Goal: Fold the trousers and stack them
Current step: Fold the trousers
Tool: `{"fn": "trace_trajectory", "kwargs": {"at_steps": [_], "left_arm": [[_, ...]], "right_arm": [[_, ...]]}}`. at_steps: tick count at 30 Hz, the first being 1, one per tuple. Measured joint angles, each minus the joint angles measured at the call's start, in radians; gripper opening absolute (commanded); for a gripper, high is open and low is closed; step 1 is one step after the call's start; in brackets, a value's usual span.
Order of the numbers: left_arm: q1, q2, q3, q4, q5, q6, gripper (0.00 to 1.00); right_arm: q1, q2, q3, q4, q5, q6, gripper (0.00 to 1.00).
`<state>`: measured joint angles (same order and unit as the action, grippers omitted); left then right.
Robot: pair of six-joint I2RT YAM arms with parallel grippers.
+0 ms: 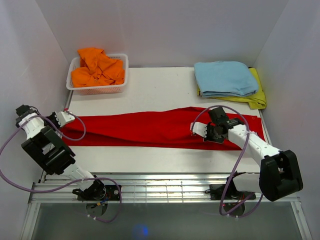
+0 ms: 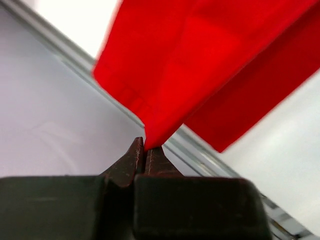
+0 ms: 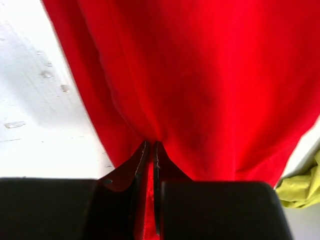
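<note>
From above, the red trousers (image 1: 150, 129) lie stretched in a long band across the middle of the white table (image 1: 165, 87), reaching from its left edge almost to its right edge. The left gripper (image 1: 66, 113) sits at the band's left end and the right gripper (image 1: 210, 134) rests on the cloth near the right end. A white basket (image 1: 119, 89) holding an orange garment (image 1: 97, 69) stands at the far left. A light blue garment (image 1: 225, 77) lies folded on a yellow-green cloth (image 1: 257, 97) at the far right.

In the left wrist view, the jaws are pressed together on a corner of the trousers, which hangs raised over the table's metal edge.

In the right wrist view, the jaws are clamped on a pinched ridge of red fabric, with a thin strip showing between the fingers (image 3: 140, 165).
</note>
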<state>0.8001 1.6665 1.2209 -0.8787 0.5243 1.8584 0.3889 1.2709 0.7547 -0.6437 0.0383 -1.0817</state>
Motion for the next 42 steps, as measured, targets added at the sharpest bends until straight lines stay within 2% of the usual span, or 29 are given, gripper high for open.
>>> {"fn": "trace_trajectory", "kwargs": {"at_steps": [6,10,13,16,21,23,25,26,29,30,31,32,37,41,42], "left_arm": [[-0.023,0.008,0.157,0.008,0.096,-0.075,0.0],[-0.034,-0.008,0.184,0.128,0.202,-0.177,0.0],[-0.038,-0.064,0.091,0.283,0.244,-0.222,0.0],[-0.023,-0.142,-0.044,0.378,0.243,-0.192,0.0],[0.034,-0.183,-0.24,0.421,0.18,-0.079,0.0],[0.054,-0.162,-0.306,0.42,0.125,-0.041,0.22],[0.072,-0.115,-0.344,0.411,0.063,-0.02,0.36],[0.078,-0.091,-0.35,0.405,0.04,-0.016,0.51],[0.102,-0.04,-0.317,0.374,0.022,0.011,0.85],[0.109,-0.039,-0.286,0.341,0.014,0.017,0.89],[0.118,-0.038,-0.257,0.301,0.011,0.018,0.9],[0.128,-0.037,-0.229,0.251,0.011,0.021,0.91],[0.156,-0.037,-0.04,-0.057,0.063,0.029,0.94],[0.13,-0.07,0.055,-0.204,0.152,-0.012,0.93],[0.104,-0.087,0.052,-0.218,0.163,-0.045,0.92]], "right_arm": [[-0.098,0.025,0.098,0.002,-0.063,0.002,0.08],[-0.171,0.047,0.162,0.021,-0.127,0.0,0.08],[-0.192,0.048,0.171,0.02,-0.158,-0.004,0.08],[-0.198,0.049,0.169,0.003,-0.173,-0.009,0.08],[-0.2,0.054,0.117,-0.004,-0.184,-0.031,0.08],[-0.2,0.055,0.075,-0.006,-0.186,-0.039,0.08],[-0.2,0.056,0.039,-0.01,-0.192,-0.048,0.08],[-0.2,0.059,0.029,-0.014,-0.195,-0.052,0.08],[-0.2,0.066,0.021,-0.037,-0.2,-0.058,0.38],[-0.2,0.066,0.021,-0.047,-0.203,-0.061,0.59],[-0.2,0.065,0.023,-0.066,-0.206,-0.065,0.7],[-0.202,0.063,0.025,-0.085,-0.209,-0.065,0.73],[-0.211,0.014,0.111,-0.185,-0.255,-0.039,0.73],[-0.248,-0.012,0.274,-0.203,-0.333,0.026,0.63],[-0.262,-0.009,0.311,-0.203,-0.352,0.044,0.55]]}}
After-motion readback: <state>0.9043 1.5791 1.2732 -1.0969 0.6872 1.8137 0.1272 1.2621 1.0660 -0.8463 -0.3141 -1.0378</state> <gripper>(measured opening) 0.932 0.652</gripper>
